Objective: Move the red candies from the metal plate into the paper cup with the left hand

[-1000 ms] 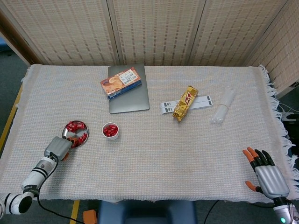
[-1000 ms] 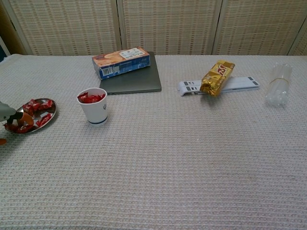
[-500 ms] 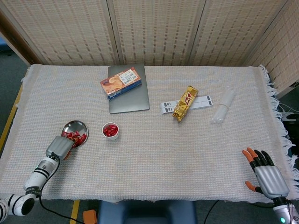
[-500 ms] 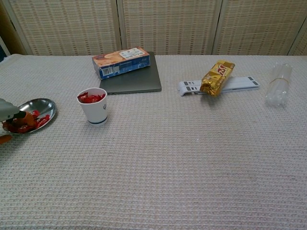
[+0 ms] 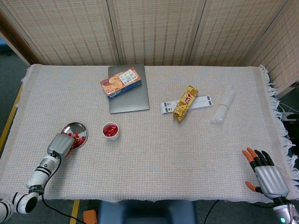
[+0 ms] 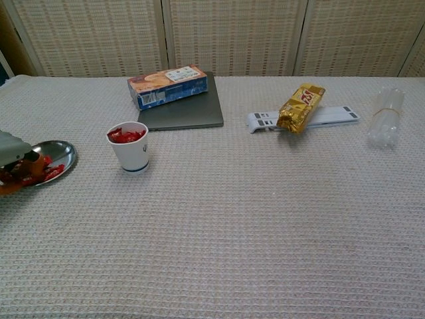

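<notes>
A small metal plate (image 5: 76, 128) (image 6: 61, 150) lies near the table's left front. Its red candies (image 5: 75, 136) (image 6: 41, 171) are heaped at the rim nearest me. My left hand (image 5: 60, 144) (image 6: 11, 147) sits over that rim, its orange-tipped fingers curled down into the heap and gripping candies. How many it holds is hidden. The white paper cup (image 5: 110, 131) (image 6: 129, 148) stands upright just right of the plate, with red candies inside. My right hand (image 5: 266, 173) rests open at the front right corner, far from all this.
At the back, a biscuit box (image 5: 121, 82) lies on a grey laptop (image 5: 128, 93). A gold snack bag (image 5: 185, 102) lies across a white strip (image 5: 187, 103), with a clear plastic bundle (image 5: 223, 104) to its right. A woven cloth covers the table.
The candies, spread over the plate a second ago, are now bunched at its near rim under my left hand. The fingers have curled in, the hand has risen slightly, and the plate's far half is bare.
</notes>
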